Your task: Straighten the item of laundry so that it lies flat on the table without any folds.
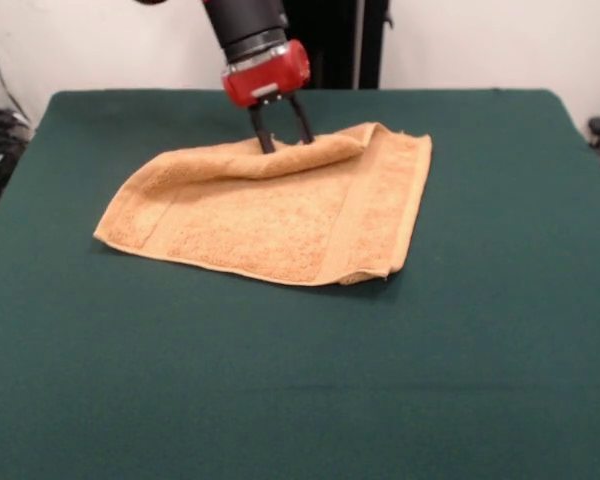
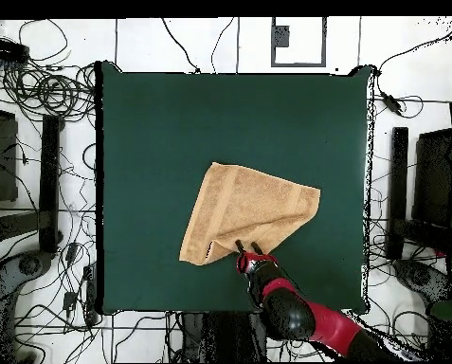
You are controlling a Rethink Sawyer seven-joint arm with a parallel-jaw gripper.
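Observation:
The orange-tan towel lies on the dark green table, a little toward the robot's side. Its far edge is rolled over into a raised fold, and its near right corner is slightly doubled. A woven border band runs along each end. My gripper is tilted at that far fold, its two black fingers spread apart, with the tips hidden behind the fold. In the overhead view the towel looks like a lopsided quadrilateral on the table, with the gripper at its bottom edge.
Wide bare green felt surrounds the towel on all sides. The dark pedestal stands behind the far table edge. Cables and equipment lie on the floor around the table.

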